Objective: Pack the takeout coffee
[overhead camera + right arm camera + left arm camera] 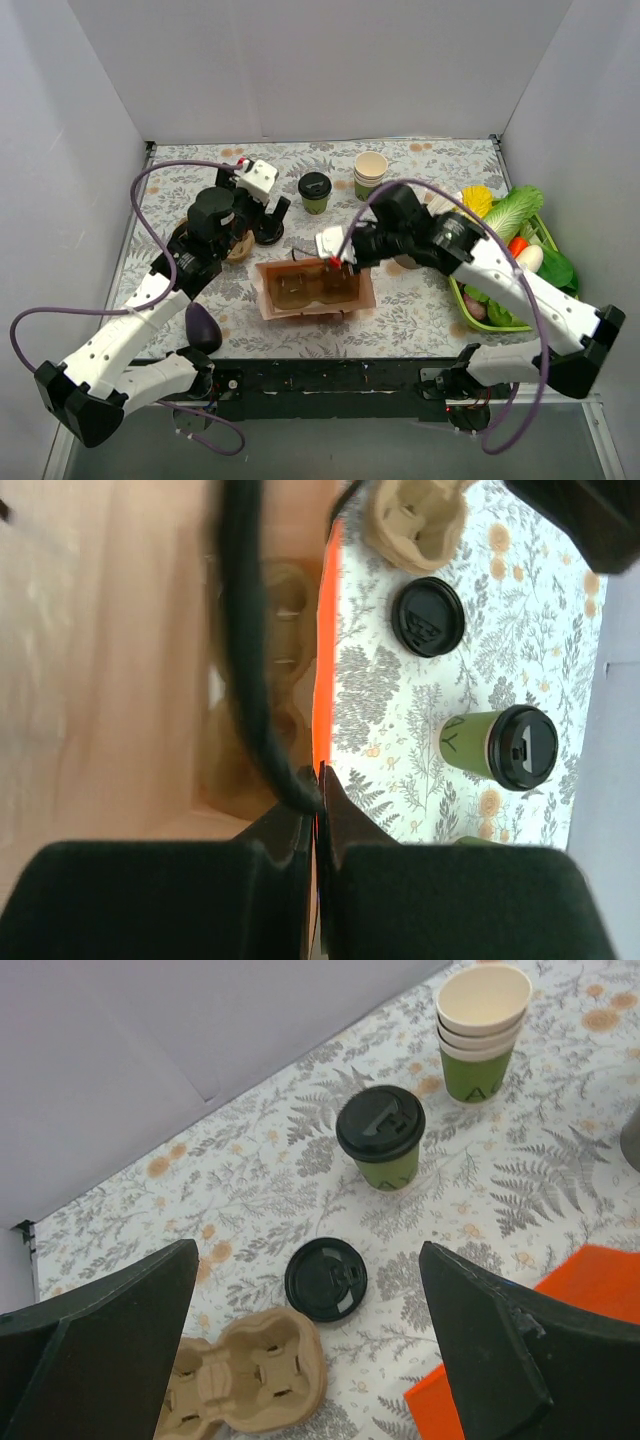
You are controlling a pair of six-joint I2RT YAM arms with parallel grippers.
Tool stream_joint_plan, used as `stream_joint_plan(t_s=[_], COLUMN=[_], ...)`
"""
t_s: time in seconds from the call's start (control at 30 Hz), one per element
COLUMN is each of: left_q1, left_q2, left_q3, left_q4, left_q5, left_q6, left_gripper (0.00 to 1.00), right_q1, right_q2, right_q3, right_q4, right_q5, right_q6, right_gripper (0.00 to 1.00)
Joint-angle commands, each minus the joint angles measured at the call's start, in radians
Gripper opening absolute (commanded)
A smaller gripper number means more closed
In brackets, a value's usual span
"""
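Observation:
The takeout coffee (315, 192), a green cup with a black lid, stands upright at the back middle of the table; it also shows in the left wrist view (381, 1138) and the right wrist view (500, 745). My left gripper (274, 216) is open and empty, hovering above a loose black lid (326, 1279), short of the coffee. An orange paper bag (313, 288) stands open in the middle with a cardboard cup carrier inside. My right gripper (336, 258) is shut on the bag's far rim (326, 660).
A stack of lidless cups (371, 175) stands right of the coffee. A second cardboard carrier (250, 1380) lies beside the loose lid. A green basket (470, 305) of vegetables sits at the right. A purple eggplant (203, 326) lies front left.

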Motion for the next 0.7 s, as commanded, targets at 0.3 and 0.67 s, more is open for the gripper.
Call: stream_joint_plan(t_s=[0.3,0.67], left_q1=[0.200,0.224], left_q2=[0.101,0.199], left_q3=[0.247,0.325], left_q4=[-0.111,-0.338], left_q5=[0.305,0.831], left_q6=[-0.025,-0.015], left_gripper=[0.98,0.95], right_q1=[-0.285,-0.331], right_q2=[0.506,0.224], right_q3=[0.678,0.482], right_q4=[-0.429,-0.098], right_q5=[-0.268,-0.123], right_q6=[0.147,0.279], right_gripper=[0.71,0.84])
